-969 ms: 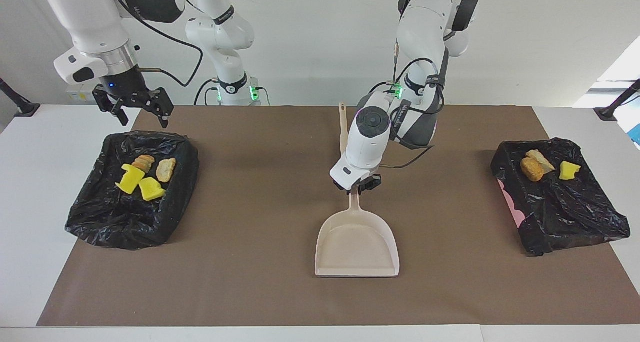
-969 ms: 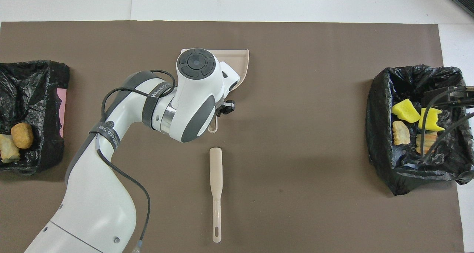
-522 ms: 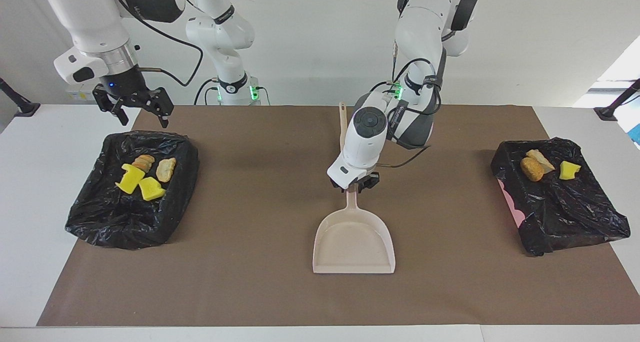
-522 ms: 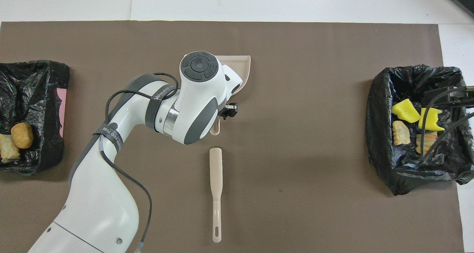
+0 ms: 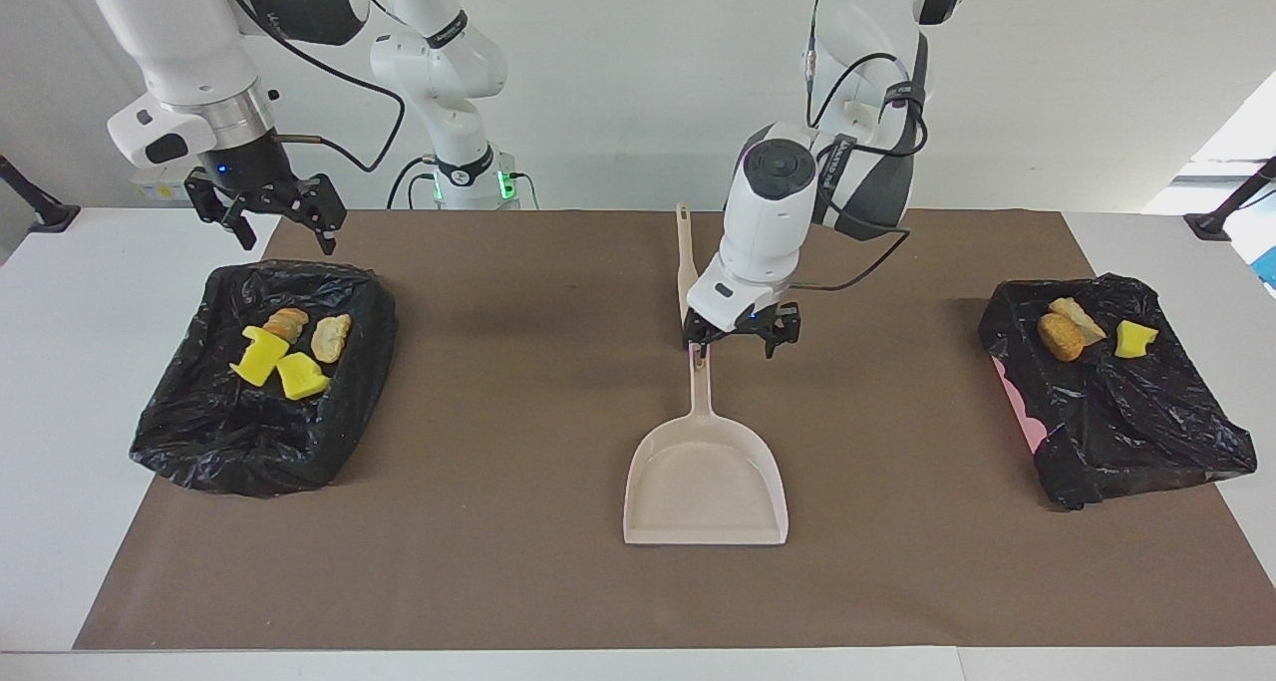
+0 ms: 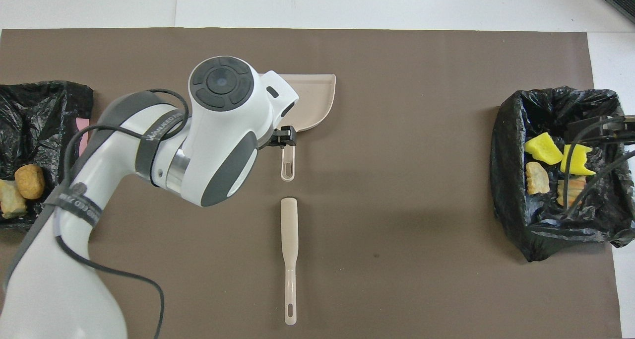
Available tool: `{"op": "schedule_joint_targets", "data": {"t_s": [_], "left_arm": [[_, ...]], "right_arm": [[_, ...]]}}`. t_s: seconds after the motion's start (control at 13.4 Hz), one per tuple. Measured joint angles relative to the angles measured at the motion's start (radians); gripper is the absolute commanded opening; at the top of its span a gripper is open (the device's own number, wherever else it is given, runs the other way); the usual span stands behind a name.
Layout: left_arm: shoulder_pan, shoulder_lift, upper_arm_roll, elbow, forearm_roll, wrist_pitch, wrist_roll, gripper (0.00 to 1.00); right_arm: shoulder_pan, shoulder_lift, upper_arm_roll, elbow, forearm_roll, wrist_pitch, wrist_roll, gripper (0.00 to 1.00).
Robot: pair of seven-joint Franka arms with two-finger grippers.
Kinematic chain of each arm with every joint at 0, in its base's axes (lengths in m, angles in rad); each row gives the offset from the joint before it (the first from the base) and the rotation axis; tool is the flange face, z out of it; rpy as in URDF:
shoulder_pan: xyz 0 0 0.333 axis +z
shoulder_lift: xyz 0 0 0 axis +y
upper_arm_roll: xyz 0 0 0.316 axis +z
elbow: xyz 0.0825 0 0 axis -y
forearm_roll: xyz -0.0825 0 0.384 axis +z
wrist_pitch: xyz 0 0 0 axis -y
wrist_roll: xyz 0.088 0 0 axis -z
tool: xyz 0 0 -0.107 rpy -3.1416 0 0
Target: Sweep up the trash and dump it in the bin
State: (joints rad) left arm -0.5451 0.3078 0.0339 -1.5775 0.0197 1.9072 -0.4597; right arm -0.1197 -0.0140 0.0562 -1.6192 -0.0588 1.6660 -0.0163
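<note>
seven trash lumps (image 5: 284,352) in two bins (image 5: 189,432); left hand (image 5: 743,340) and right hand (image 5: 269,217) wide, empty.

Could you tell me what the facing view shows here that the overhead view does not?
Only the facing view shows both open grippers whole: the left gripper raised over the dustpan handle, the waiting right gripper over its bin's rim. Only the overhead view shows the whole brush, unblocked. Both show the dustpan flat on the mat and trash in both bins.

Plain white wall (image 5: 618,73); white table (image 5: 60,382) under a brown mat (image 5: 518,442); daylight at one side.
</note>
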Motion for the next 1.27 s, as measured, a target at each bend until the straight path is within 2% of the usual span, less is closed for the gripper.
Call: {"op": "schedule_joint_targets", "data": {"t_s": [0.3,0.52,0.97,1.27], "left_arm": [[0.126,-0.158,0.004,-0.042,0.006,-0.109,0.191,1.00],[0.240,-0.246,0.008,-0.053,0.007,-0.169,0.312,1.00],[0.439,-0.378,0.016,-0.030,0.007,-0.320,0.596,1.00],[0.472,-0.392,0.017,0.046,0.004,-0.440,0.647,1.00]], "right_arm": [[-0.010,0.000,-0.010,0.000,0.000,-0.003,0.007,1.00],[-0.024,0.000,-0.017,0.000,0.000,-0.025,0.007,1.00],[-0.017,-0.006,-0.004,0.003,0.000,-0.120,0.007,1.00],[-0.015,-0.007,0.009,0.013,0.001,-0.120,0.007,1.00]]}}
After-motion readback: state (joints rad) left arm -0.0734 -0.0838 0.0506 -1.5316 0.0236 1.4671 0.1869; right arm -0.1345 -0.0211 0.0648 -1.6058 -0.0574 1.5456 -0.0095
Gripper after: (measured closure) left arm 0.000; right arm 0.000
